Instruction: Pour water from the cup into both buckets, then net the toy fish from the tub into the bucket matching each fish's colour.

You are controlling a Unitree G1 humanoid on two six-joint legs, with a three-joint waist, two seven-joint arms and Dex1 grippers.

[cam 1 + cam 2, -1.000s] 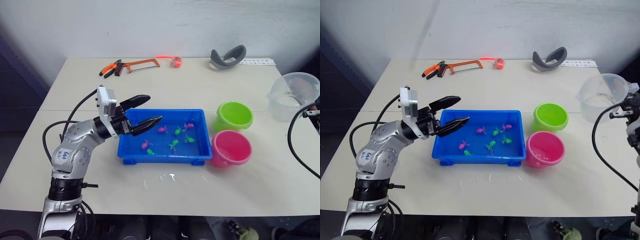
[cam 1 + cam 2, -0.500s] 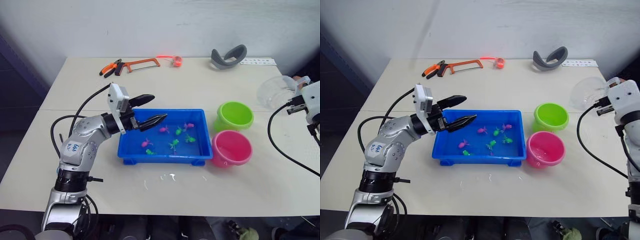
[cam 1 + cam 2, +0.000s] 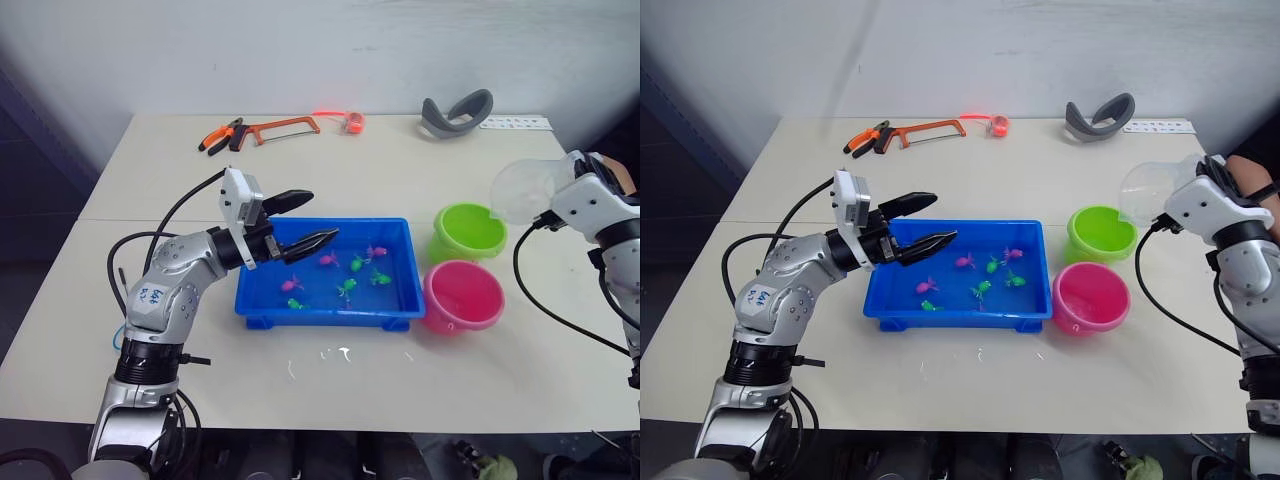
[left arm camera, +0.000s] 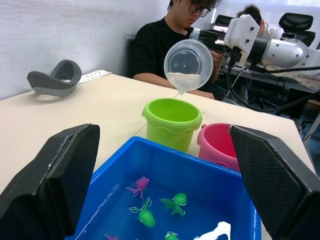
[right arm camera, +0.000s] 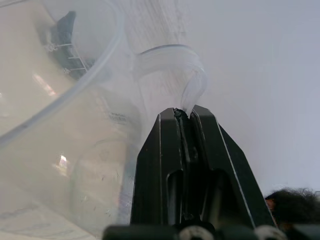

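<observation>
The right hand (image 5: pixel 183 117) is clenched on the handle of the cup (image 3: pixel 522 190), which it holds tipped on its side above the far right rim of the green bucket (image 3: pixel 470 231). In the left wrist view the cup's mouth faces the camera, some water lies in its lower side, and a thin thread of water runs from its lip down toward the green bucket. The pink bucket (image 3: pixel 462 296) stands just near of the green one, the two touching or nearly so, both just right of the tub (image 3: pixel 400 305).

The tub sits mid-worktop (image 3: pixel 420 380) with water in it and the fish scattered through its middle and right half: a pink fish (image 3: pixel 378 251) toward the far right, another pink one (image 3: pixel 326 259) beside it to the left, a third (image 3: pixel 291 286) nearer, and green fish (image 3: pixel 347 287) between and around them.

The left hand (image 3: pixel 305 221) hangs over the far left corner of the tub, fingers spread apart and grasping nothing, pointing right across the water.

Along the far edge of the worktop lie orange-handled pliers (image 3: pixel 220 136), a hacksaw (image 3: pixel 283 127) just right of them, a small orange-red roll (image 3: pixel 352 122), a grey curved headrest-like piece (image 3: pixel 456 112) and a white strip (image 3: pixel 514 123). A few wet spots (image 3: pixel 340 353) mark the worktop near the tub. Beyond the buckets in the left wrist view, a person in a black shirt (image 4: pixel 165 47) sits near the middle.
</observation>
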